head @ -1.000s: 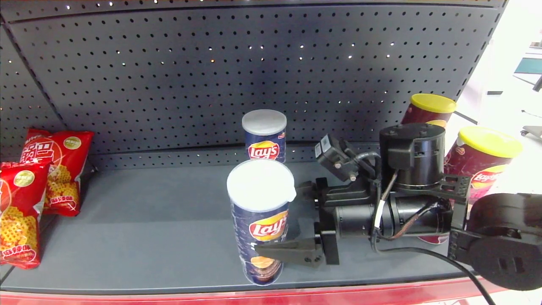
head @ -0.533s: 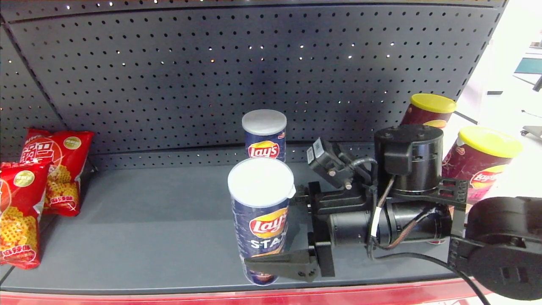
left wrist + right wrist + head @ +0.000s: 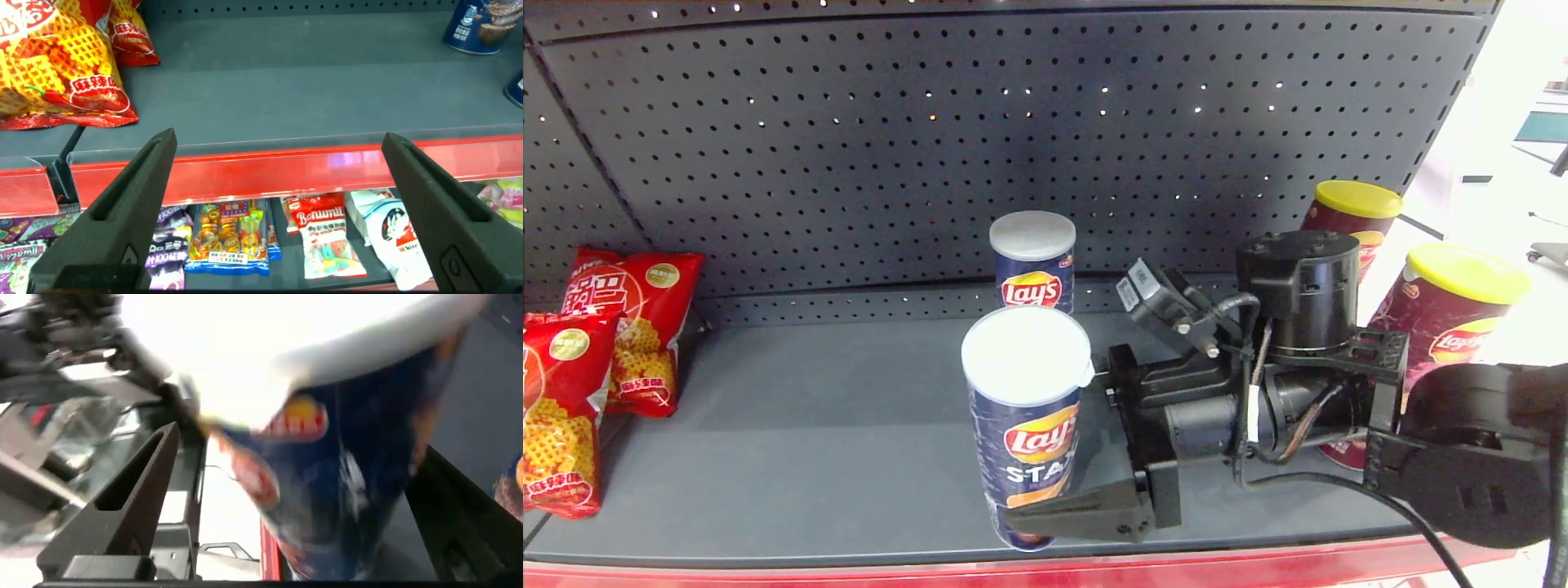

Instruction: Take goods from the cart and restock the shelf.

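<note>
Reaching for a blue chip can (image 3: 1025,425) at the shelf's (image 3: 809,441) front edge, right tool (image 3: 1054,449) open round its lower half. Within the last second the can stayed upright, its base at the shelf. Approach judged almost done, grip next. Left tool (image 3: 279,140) spread wide, empty, before the front edge.

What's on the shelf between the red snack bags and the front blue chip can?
Nothing; bare grey shelf board between the snack bags and the chip can, in the head view.
</note>
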### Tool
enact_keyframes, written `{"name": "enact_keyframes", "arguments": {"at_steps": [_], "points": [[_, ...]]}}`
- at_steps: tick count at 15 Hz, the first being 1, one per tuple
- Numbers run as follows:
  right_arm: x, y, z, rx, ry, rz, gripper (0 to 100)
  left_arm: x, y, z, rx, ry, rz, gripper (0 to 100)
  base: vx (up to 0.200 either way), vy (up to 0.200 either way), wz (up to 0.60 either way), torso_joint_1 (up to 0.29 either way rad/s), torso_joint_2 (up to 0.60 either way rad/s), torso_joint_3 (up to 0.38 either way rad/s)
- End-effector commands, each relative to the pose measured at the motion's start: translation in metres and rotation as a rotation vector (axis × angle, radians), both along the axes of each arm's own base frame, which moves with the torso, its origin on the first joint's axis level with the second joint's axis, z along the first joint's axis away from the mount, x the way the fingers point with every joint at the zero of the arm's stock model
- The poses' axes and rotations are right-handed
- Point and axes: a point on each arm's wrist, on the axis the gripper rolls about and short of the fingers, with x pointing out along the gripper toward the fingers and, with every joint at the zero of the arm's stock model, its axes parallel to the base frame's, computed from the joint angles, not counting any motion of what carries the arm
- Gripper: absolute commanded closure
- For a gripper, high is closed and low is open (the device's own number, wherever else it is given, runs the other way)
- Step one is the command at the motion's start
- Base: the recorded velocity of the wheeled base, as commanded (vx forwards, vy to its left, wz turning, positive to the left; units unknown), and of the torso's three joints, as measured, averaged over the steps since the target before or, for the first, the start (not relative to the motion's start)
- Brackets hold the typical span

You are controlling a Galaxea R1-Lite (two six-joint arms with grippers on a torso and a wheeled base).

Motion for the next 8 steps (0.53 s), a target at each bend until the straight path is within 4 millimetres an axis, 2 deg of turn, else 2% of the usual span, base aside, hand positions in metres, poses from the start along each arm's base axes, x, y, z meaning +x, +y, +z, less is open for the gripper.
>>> {"name": "enact_keyframes", "arguments": {"at_steps": [1, 8], "points": [[0.007, -0.009, -0.003, -0.004, 0.013, 0.005, 0, 0.0, 0.0, 0.0, 0.0, 0.001, 0.0, 0, 0.0, 0.0, 0.0, 0.0, 0.0, 0.0], [0.022, -0.001, -0.015, -0.011, 0.048, 0.046, 0, 0.0, 0.0, 0.0, 0.0, 0.0, 0.0, 0, 0.0, 0.0, 0.0, 0.0, 0.0, 0.0]]}}
